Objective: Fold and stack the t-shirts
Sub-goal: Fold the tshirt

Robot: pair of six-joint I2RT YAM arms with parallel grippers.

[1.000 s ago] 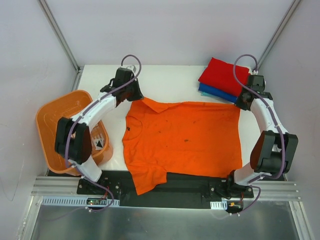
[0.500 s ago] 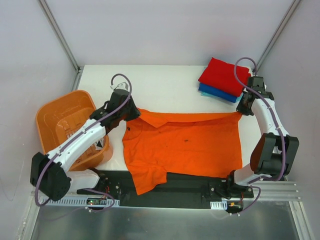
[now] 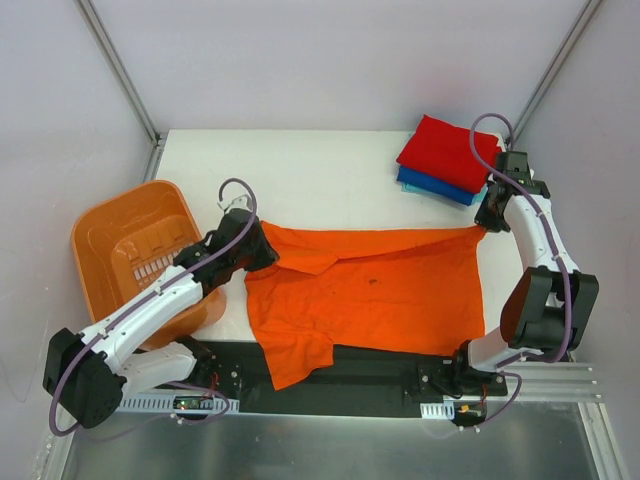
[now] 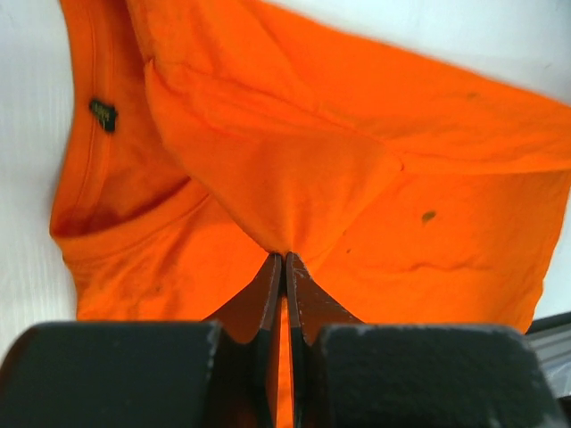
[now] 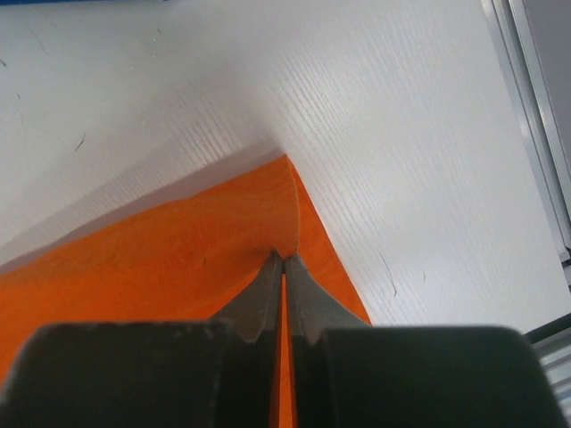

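Observation:
An orange t-shirt (image 3: 380,290) lies spread on the white table, its far edge folded toward the near side. My left gripper (image 3: 266,250) is shut on the shirt's far left sleeve; the wrist view shows the cloth (image 4: 294,169) pinched at the tips (image 4: 285,259). My right gripper (image 3: 486,222) is shut on the shirt's far right corner (image 5: 268,223), pinched at the tips (image 5: 283,259). A stack of folded shirts, red (image 3: 445,150) over blue (image 3: 425,186), sits at the far right corner.
An orange plastic basket (image 3: 130,250) stands at the table's left edge, next to my left arm. The black base rail (image 3: 380,375) runs along the near edge, with the shirt's near sleeve hanging over it.
Both grippers have pulled the shirt's far edge toward the near side. The left gripper moved from the far left of the table to beside the collar, the right moved slightly nearer.

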